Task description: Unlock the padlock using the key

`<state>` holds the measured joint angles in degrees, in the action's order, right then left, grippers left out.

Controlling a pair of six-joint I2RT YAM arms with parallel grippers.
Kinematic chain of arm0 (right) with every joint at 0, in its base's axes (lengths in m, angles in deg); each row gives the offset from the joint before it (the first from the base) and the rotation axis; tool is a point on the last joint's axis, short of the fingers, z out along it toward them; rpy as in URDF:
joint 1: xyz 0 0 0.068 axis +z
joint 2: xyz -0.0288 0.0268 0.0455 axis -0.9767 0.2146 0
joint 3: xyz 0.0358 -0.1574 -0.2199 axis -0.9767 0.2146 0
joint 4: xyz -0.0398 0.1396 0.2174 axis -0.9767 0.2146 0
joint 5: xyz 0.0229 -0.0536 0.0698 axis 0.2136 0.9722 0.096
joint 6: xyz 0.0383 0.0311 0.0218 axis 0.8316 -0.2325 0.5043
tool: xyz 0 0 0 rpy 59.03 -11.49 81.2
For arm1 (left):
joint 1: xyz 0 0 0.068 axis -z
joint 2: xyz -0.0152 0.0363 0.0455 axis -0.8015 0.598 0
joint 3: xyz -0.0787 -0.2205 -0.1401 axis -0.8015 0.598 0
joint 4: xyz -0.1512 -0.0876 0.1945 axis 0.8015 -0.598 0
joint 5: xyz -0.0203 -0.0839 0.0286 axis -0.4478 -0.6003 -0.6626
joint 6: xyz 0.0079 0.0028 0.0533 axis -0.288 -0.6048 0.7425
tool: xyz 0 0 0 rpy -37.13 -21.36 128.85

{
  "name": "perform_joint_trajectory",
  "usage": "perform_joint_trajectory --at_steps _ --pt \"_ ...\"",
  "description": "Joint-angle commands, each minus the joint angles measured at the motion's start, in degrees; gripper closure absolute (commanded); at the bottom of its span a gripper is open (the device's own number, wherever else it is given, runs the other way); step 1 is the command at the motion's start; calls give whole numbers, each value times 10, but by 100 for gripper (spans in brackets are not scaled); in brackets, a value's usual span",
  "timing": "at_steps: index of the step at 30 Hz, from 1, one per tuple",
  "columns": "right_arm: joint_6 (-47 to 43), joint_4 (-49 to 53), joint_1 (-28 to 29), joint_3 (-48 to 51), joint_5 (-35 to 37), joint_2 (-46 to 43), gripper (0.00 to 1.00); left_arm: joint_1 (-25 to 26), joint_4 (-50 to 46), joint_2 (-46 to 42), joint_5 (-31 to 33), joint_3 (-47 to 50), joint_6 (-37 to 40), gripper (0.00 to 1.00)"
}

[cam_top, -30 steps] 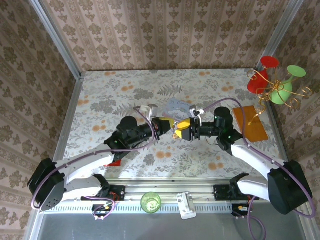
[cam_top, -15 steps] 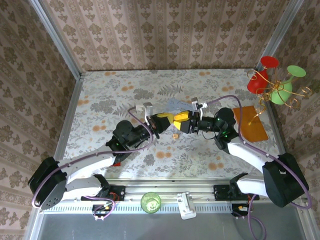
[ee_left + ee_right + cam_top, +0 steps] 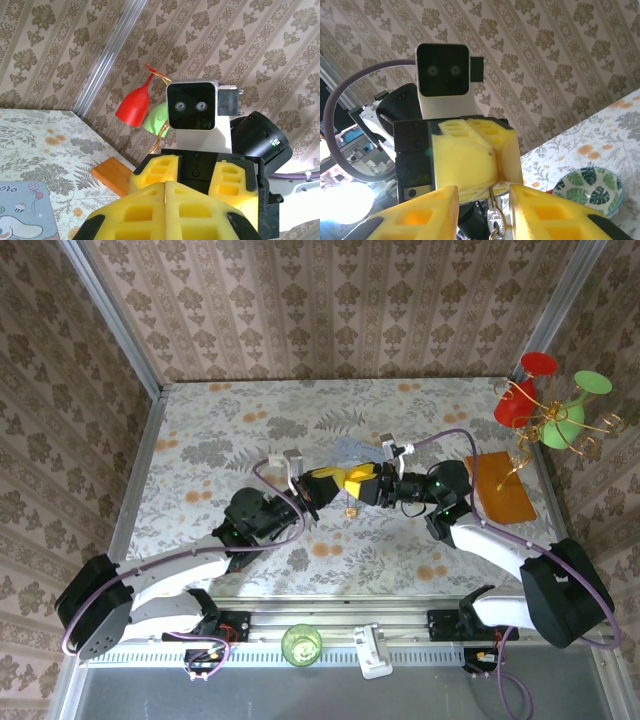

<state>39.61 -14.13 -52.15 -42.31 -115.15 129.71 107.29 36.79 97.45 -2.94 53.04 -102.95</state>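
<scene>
Left gripper (image 3: 490, 170) is clamped shut. A thin metal stem hangs out of the pad seam with a silvery round end, which I read as the key (image 3: 493, 218). Right gripper (image 3: 481, 212) is part open, one finger on each side of the key with a gap both sides, no contact visible. Both grippers meet nose to nose above the middle of the table (image 3: 250, 420).

Step looks like a key handover or regrip. To do it well:
- centre the right fingers on the round end and pinch the flat faces, not the edges
- get the right grip firm before the left lets go
- leave the blade sticking out, in line with the fingers

Hard to make out:
- upper part of the key is buried in the left pads, lower end cut by the frame edge, so orientation is unclear
- padlock (image 3: 352, 510) is a gold speck just below the grippers, apparently lying on the table; keyhole and shackle unreadable
</scene>
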Motion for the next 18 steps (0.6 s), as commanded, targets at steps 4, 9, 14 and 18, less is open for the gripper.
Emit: perform_joint_trajectory --at_steps 4,9,14,18 --pt "25 -53 5 0 -2 18 68 7 64 -7 16 4 13 100" --pt "48 -99 4 6 1 25 76 7 79 -8 25 14 13 100" --pt "53 -106 10 4 -1 27 84 6 100 3 30 20 11 100" --pt "54 -104 12 6 -7 27 85 4 115 10 30 23 10 100"
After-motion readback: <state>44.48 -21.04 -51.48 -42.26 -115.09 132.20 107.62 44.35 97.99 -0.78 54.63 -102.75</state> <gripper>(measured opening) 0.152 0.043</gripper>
